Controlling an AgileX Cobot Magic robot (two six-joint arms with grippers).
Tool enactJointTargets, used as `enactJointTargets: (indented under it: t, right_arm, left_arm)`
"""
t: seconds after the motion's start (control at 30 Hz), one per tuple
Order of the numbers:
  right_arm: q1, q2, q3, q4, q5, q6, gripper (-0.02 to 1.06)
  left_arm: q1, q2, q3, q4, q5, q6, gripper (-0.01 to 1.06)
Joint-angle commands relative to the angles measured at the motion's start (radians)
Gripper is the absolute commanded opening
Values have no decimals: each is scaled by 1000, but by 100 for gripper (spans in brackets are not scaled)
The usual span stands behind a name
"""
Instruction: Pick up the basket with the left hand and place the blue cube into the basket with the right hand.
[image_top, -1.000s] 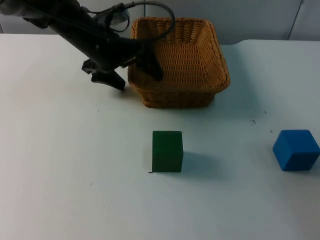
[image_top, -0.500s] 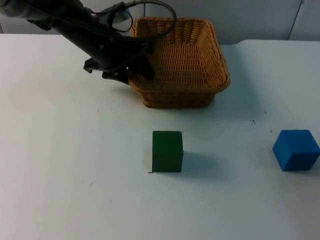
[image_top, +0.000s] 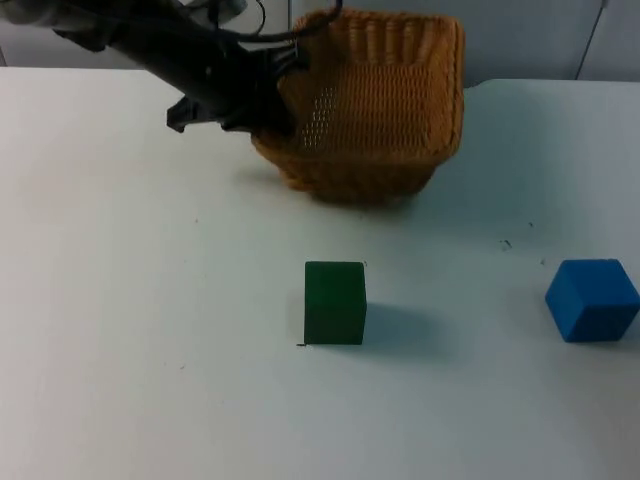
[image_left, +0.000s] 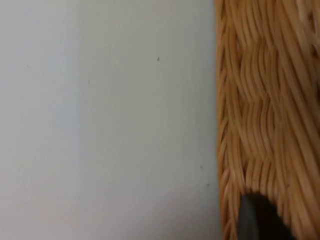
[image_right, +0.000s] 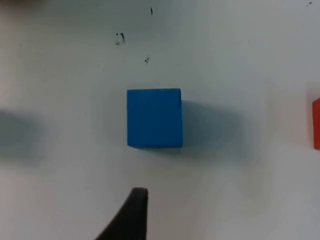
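Note:
The woven wicker basket (image_top: 375, 110) is at the back of the table, tilted with its near side still low over the surface. My left gripper (image_top: 270, 100) is shut on its left rim. In the left wrist view the basket wall (image_left: 265, 110) runs beside a black fingertip (image_left: 255, 222). The blue cube (image_top: 592, 300) sits at the right edge of the table. In the right wrist view the blue cube (image_right: 154, 118) lies just beyond a black fingertip (image_right: 134, 212) of my right gripper, which hangs open above it with nothing held.
A green cube (image_top: 335, 302) stands in the middle of the table, in front of the basket. The edge of a red thing (image_right: 316, 123) lies on the table beside the blue cube. Small dark specks (image_top: 507, 244) mark the white surface.
My left gripper has closed on the basket's left rim. The basket has tipped and risen off its flat resting pose. Both cubes stay where they were.

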Motion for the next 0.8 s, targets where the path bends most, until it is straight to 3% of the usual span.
enactJointTargets:
  t: [0.0,0.2,0.3,0.43,0.53,0.6,0.67,0.77]
  right_arm:
    - [-7,4,-7,3,-10,-8,104]
    - [-7,4,-7,3,-10,-8,104]
    - [-7,4,-7,3,-10,-8,104]
    - [-7,4,-7,3,-12,-8,104]
    - [-7,4,-7,3,-14,-8,104]
    - [-7,4,-7,3,-14,-8,104]
    - [-7,4,-7,3,-14,-8,104]
    - [-7,4,-7,10,-14,-8,104]
  left_arm:
    - [0,-72,-2,-26,-15,-60,0]
    - [1,-185,0,189,66,-255,0]
    - [1,-239,21,245,100,-274,0]
    - [6,-330,148,236,34,-274,0]
    - [10,-464,382,180,-104,-240,0]
    - [14,-485,418,163,-122,-222,0]
    - [33,-583,592,70,-165,-123,0]
    - [61,-656,705,29,-163,-65,0]
